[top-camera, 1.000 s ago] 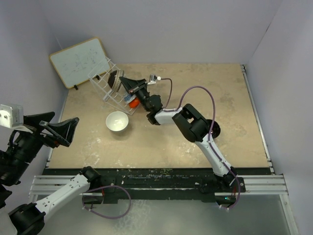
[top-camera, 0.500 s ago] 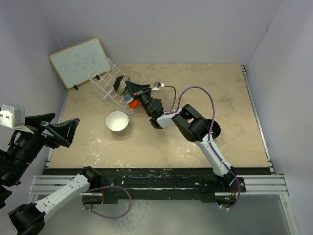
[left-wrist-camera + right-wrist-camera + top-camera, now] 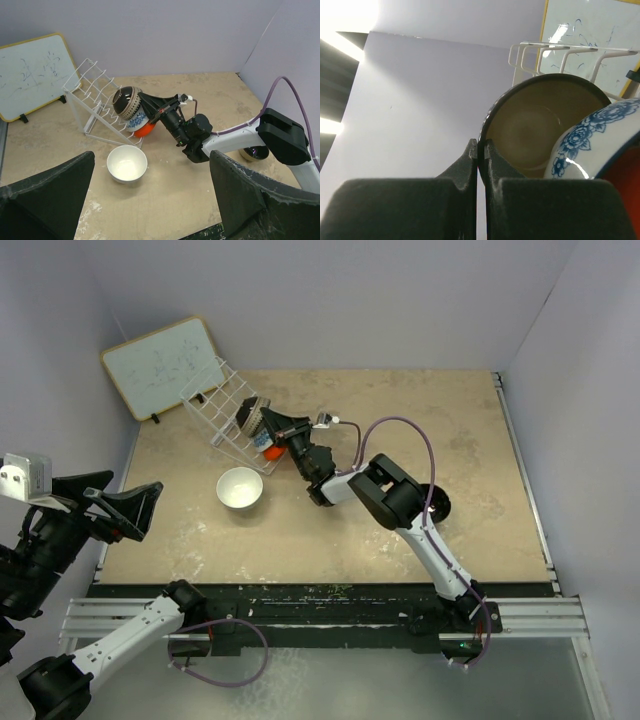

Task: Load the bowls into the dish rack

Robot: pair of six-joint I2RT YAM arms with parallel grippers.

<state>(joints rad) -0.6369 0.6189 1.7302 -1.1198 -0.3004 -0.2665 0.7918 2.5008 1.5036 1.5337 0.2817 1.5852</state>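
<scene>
We count five bowls: white bowl (image 3: 240, 487), brown-inside bowl (image 3: 127, 101), blue-and-white bowl (image 3: 139, 120), orange-red bowl (image 3: 144, 130), black bowl (image 3: 250, 153) partly hidden by an arm. One dish rack (image 3: 92, 92). One whiteboard (image 3: 162, 365). Two arms: left arm (image 3: 120, 635), right arm (image 3: 400, 495).

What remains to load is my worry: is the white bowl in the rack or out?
Out. The white bowl sits upright on the table, in front of the dish rack, not within its wires.
</scene>
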